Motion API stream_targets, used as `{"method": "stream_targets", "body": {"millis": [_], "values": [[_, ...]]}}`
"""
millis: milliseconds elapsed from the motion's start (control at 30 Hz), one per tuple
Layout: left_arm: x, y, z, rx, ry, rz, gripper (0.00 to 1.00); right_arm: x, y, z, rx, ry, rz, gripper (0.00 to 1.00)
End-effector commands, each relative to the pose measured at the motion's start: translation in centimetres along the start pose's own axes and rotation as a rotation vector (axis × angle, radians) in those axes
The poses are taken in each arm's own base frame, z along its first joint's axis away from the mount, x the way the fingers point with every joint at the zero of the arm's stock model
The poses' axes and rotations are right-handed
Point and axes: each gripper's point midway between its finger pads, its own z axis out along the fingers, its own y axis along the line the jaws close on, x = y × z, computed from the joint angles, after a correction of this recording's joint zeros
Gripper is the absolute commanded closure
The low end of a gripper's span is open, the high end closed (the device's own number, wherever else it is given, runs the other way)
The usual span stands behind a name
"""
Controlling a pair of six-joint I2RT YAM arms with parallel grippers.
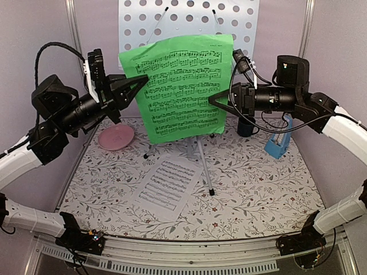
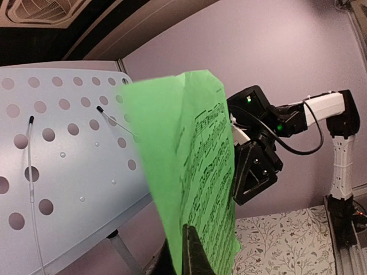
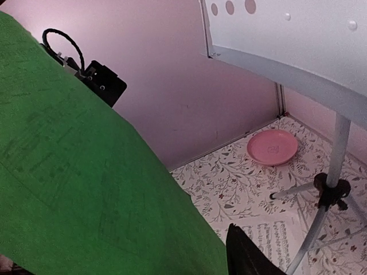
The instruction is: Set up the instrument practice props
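Roughly halfway. Music stand [image 1: 189, 17] upright at back, metronome [image 1: 278, 143] on counter [image 1: 258, 183]. Green page [image 1: 183, 86] aloft before stand, not yet resting there, clenched at left edge in left claw [image 1: 144, 80]; right claw [image 1: 212, 103] at right edge, grip impossible to tell. White page [image 1: 166, 184] flat on counter, unplaced.

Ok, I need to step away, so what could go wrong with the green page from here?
The green sheet-music page hangs in front of the music stand, pinched at its left edge by the left gripper; it could sag or tear. The right gripper sits at its right edge, its grip unclear, so that side may slip.
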Motion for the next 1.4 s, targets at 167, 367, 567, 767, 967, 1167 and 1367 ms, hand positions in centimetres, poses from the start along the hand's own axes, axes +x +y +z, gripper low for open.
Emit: {"method": "stream_targets", "body": {"millis": [167, 367, 567, 767, 967, 1167, 1367], "values": [[0.2, 1.8, 2.6, 0.027, 0.060, -0.189, 1.00, -5.3, 4.1, -3.8, -0.042, -0.222, -0.265, 0.27], [0.7, 2.4, 4.0, 0.072, 0.102, -0.273, 1.00, -6.7, 3.4, -3.5, 0.010, -0.237, -0.301, 0.32], [0.7, 2.8, 4.8, 0.099, 0.108, -0.332, 1.00, -8.1, 2.3, -3.2, 0.107, -0.263, -0.311, 0.64], [0.0, 5.8, 4.5, -0.064, 0.111, -0.265, 0.70, -12.4, 3.2, -5.1, 0.155, -0.401, -0.309, 1.00], [-3.3, 10.6, 2.8, -0.323, 0.087, -0.106, 0.57, -18.6, 2.7, -8.2, 0.312, -0.579, -0.277, 1.00], [-4.4, 14.2, 3.1, -0.486, 0.118, 0.000, 0.49, -22.5, 1.2, -9.8, 0.444, -0.676, -0.271, 1.00], [-3.2, 15.9, 5.3, -0.517, 0.174, 0.034, 0.48, -24.2, 0.0, -9.8, 0.512, -0.702, -0.296, 1.00]]}}
